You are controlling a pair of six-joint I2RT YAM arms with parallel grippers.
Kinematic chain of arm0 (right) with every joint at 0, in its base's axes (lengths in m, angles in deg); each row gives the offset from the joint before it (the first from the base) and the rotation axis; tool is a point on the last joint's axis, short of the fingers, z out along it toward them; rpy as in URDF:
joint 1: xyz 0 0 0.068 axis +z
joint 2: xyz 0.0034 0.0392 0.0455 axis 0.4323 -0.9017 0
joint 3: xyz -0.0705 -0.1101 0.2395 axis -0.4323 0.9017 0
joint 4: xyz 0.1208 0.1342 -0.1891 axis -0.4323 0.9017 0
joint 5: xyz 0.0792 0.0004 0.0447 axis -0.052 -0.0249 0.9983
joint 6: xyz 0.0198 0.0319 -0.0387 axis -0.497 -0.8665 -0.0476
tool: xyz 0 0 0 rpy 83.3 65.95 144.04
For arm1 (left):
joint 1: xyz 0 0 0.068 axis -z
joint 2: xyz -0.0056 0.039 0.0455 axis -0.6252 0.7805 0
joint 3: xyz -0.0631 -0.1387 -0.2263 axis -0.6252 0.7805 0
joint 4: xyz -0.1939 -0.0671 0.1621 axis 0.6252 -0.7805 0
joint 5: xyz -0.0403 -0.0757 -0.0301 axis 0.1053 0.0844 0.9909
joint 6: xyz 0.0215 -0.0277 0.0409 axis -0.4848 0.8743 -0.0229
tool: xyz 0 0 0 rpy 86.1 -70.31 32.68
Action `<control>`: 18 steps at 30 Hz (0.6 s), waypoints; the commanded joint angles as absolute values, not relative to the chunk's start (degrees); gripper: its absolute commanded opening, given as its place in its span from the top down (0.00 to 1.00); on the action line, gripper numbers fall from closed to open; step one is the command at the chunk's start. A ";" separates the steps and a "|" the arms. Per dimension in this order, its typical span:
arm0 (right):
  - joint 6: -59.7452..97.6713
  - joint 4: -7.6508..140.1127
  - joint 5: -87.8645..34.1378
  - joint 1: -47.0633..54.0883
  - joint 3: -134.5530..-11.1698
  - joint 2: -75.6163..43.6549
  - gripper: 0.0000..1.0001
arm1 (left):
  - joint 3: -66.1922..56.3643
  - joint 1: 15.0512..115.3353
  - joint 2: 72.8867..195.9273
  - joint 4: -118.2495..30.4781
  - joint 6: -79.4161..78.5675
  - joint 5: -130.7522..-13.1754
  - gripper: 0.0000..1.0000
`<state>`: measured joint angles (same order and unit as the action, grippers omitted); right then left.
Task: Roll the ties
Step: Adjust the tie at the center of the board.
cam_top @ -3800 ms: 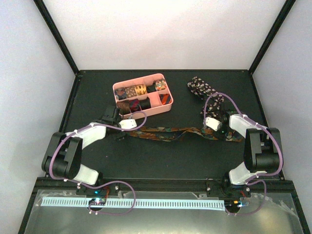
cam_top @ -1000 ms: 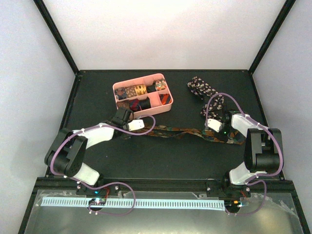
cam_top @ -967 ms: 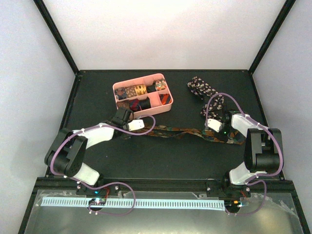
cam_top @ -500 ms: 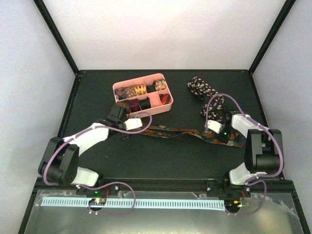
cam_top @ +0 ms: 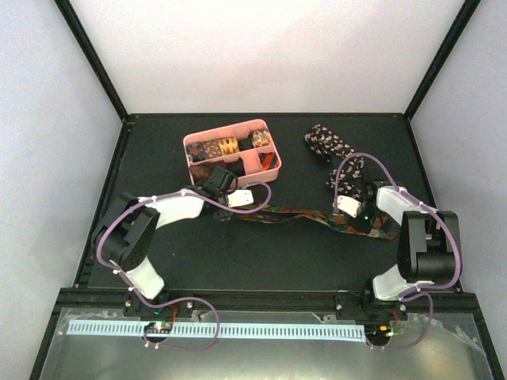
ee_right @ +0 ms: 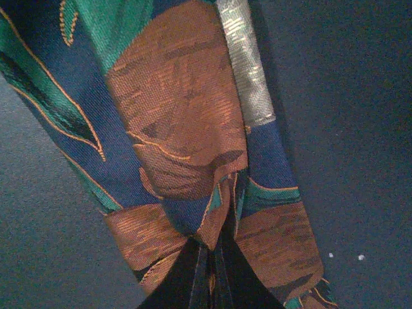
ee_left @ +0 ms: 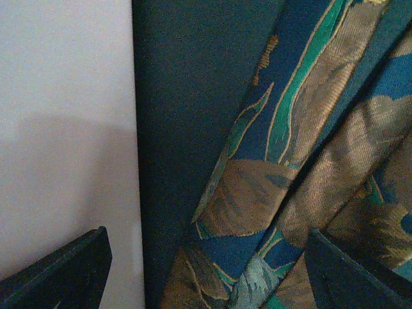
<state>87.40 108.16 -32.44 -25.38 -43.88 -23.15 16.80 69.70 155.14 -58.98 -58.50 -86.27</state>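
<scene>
We judge the rolling not yet begun: beside the pink tray (cam_top: 224,129) the left gripper (ee_left: 206,277) hangs with fingers spread, the patterned tie (cam_top: 293,214) lying between them; the tie runs across mid-worktop toward the right edge, where the right gripper (ee_right: 212,277) pinches its end; next, the left must close and start winding.

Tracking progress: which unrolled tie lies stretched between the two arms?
The orange, brown and blue patterned necktie; the black white-speckled necktie lies bunched at the back right.
</scene>
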 commanded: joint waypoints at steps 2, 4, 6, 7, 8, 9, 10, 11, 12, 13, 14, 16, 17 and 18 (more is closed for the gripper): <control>88.52 109.20 -33.26 -25.77 -41.95 -22.55 0.98 | 23.85 67.79 150.68 -59.06 -62.61 -92.41 0.15; 88.70 108.98 -33.23 -25.79 -41.71 -22.46 0.98 | 26.45 66.34 148.96 -59.80 -64.34 -93.24 0.15; 88.71 109.14 -32.98 -25.82 -41.79 -22.37 0.98 | 28.86 64.97 147.70 -60.86 -65.49 -93.25 0.15; 88.71 109.27 -32.67 -25.77 -41.85 -22.28 0.98 | 29.86 64.48 147.08 -61.37 -65.87 -93.17 0.15; 88.71 109.42 -32.23 -25.78 -41.94 -21.96 0.97 | 30.91 64.25 146.48 -61.94 -66.14 -93.05 0.15; 88.83 109.86 -31.47 -25.79 -42.10 -21.44 0.97 | 32.08 64.10 145.85 -62.31 -66.27 -92.94 0.15; 89.00 110.64 -30.24 -25.79 -42.40 -20.82 0.94 | 32.80 64.10 145.23 -62.89 -66.38 -92.64 0.15; 89.05 111.35 -29.08 -25.80 -42.78 -19.97 0.90 | 33.29 64.08 144.58 -63.45 -66.29 -92.31 0.15; 88.94 112.07 -27.71 -25.80 -43.21 -19.14 0.86 | 33.40 63.96 143.92 -64.16 -65.94 -91.63 0.15; 88.77 112.92 -26.41 -25.78 -43.80 -18.48 0.84 | 33.09 63.77 143.19 -65.70 -65.56 -90.13 0.15; 88.76 113.79 -25.40 -25.72 -44.51 -17.86 0.82 | 32.62 63.60 142.59 -67.57 -65.34 -88.31 0.15; 88.79 115.87 -23.48 -25.85 -45.68 -16.69 0.76 | 31.75 63.36 141.25 -70.67 -64.94 -85.66 0.15; 88.84 116.66 -22.91 -25.82 -46.08 -16.07 0.72 | 31.13 63.01 140.47 -71.90 -64.54 -84.16 0.15; 88.76 117.37 -22.21 -25.94 -46.42 -15.24 0.66 | 30.30 62.40 139.37 -73.18 -64.03 -81.02 0.15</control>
